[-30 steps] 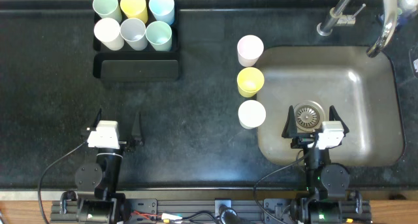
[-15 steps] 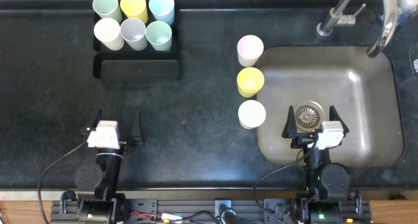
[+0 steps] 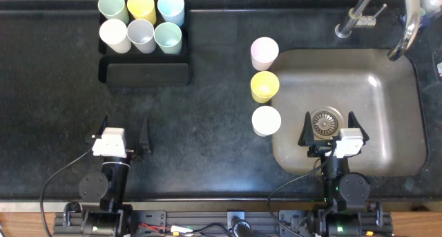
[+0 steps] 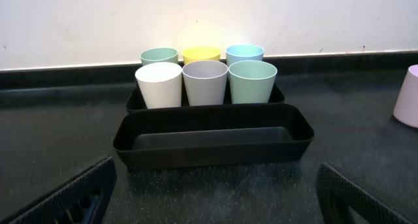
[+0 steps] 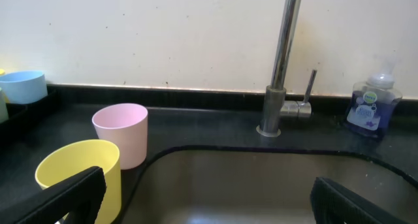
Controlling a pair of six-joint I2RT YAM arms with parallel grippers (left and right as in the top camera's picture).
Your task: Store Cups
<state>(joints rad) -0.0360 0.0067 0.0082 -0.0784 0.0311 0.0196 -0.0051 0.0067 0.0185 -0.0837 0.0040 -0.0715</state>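
- Nothing has moved since the earlier frames: both arms sit parked at the near edge of the countertop and every cup is where it was.
- Three cups are left to store, standing upright in a line on the counter along the left rim of the sink: the pink cup farthest back, the yellow cup in the middle, the white cup nearest the arms.
- Six stored cups already stand in two rows of three in the rear black tray, filling it.
- The front black tray lies just in front of it with nothing inside, so I judge it the likely place for the remaining three. The task looks about two-thirds done, with no cup in hand yet.
- The right gripper hangs over the sink basin with its fingers spread wide, holding nothing; the white cup is near, to its left.
- The left gripper is likewise spread and holding nothing, facing the front tray across bare counter.
- Open counter runs between the loose cups and the trays, giving a free path. The sink rim lies just beside the cups, so a nudge rightward could tip one into the basin.
- The faucet and soap bottle stand at the back, well away from that path.
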